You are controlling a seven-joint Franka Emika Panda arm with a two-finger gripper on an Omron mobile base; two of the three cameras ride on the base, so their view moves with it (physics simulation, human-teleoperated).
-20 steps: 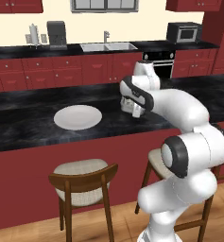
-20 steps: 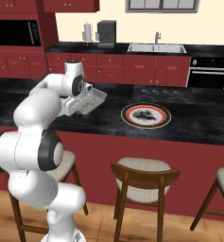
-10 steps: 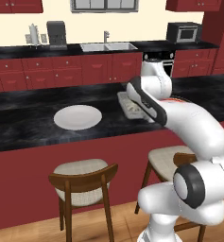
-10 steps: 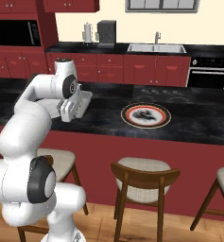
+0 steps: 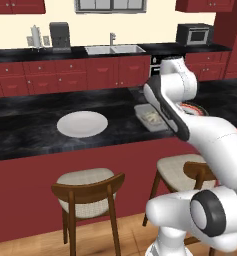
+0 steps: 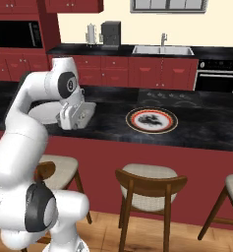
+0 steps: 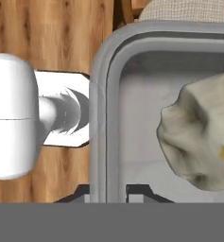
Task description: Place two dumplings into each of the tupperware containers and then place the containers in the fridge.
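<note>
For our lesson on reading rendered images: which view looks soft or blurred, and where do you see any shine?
Hand view: the dumpling and container rim look soft, very close. Left base view: the black counter shows pale mottled sheen. Right base view: crisp red-rimmed plate.

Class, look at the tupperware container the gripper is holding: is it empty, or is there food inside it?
Not empty. In the hand view a dumpling lies inside the tupperware container, whose rim sits between the fingertips of the shut gripper.

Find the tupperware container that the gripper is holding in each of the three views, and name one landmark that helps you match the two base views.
Left base view: tupperware container right of centre, beside the arm.
Right base view: left of centre, under the wrist.
Hand view: its grey rim runs up the middle, a dumpling inside.
Shared landmark: the red-rimmed plate.
</note>
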